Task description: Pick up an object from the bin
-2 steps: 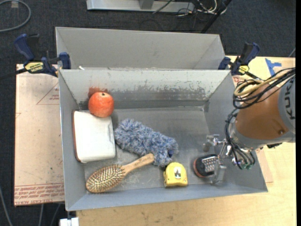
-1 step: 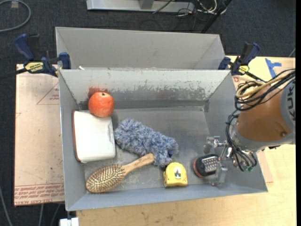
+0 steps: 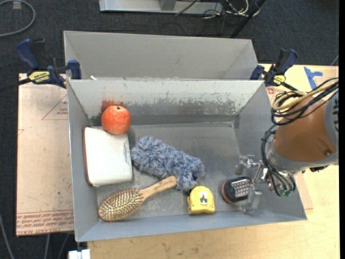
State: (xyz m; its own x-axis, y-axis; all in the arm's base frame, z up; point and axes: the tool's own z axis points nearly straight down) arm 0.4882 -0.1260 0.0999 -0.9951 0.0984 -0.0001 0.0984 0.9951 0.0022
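The tool (image 3: 252,184) looks spread, just beside a small dark gadget (image 3: 235,190) with a red rim, bottom right of the bin (image 3: 215,144). Probably light, hard and a bit slick, so I'd pinch across its narrow sides.

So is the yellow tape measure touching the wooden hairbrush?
Apart. The camera view shows bare grey bin floor between the yellow tape measure and the wooden hairbrush.

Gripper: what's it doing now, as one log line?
gripper | at: bin near right corner | beside: small black keypad thing | next over: yellow tape measure | hold: cannot tell
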